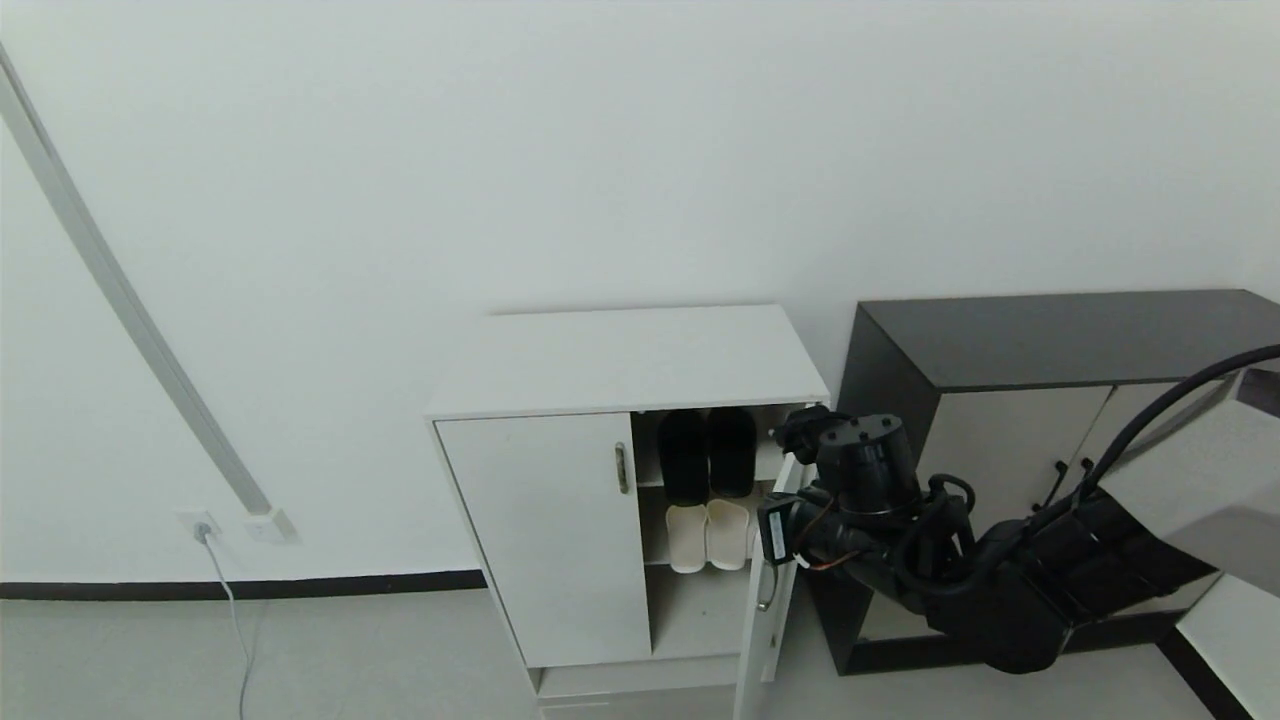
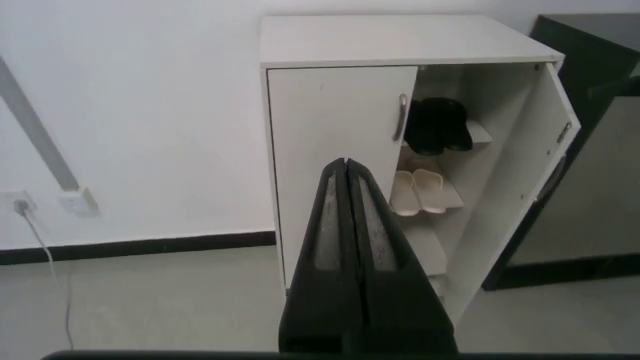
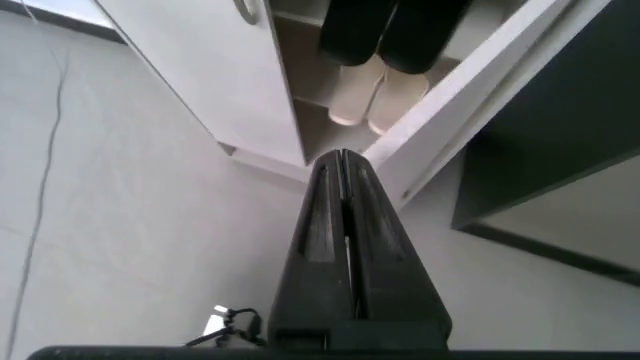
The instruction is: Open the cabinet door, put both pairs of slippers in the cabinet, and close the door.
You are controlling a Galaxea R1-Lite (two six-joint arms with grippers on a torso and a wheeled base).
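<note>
Left pincer pinched fully together, empty, well back from the cabinet. Right pincer likewise closed on nothing, by the open door; contact unclear. Black slippers on the upper shelf, white slippers just below.

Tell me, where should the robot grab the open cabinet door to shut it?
Probably by the metal handle on the open door, coming from the robot's right. The door stands swung out toward the robot, with its outer face and the upright handle turned that way, near the free edge.
</note>
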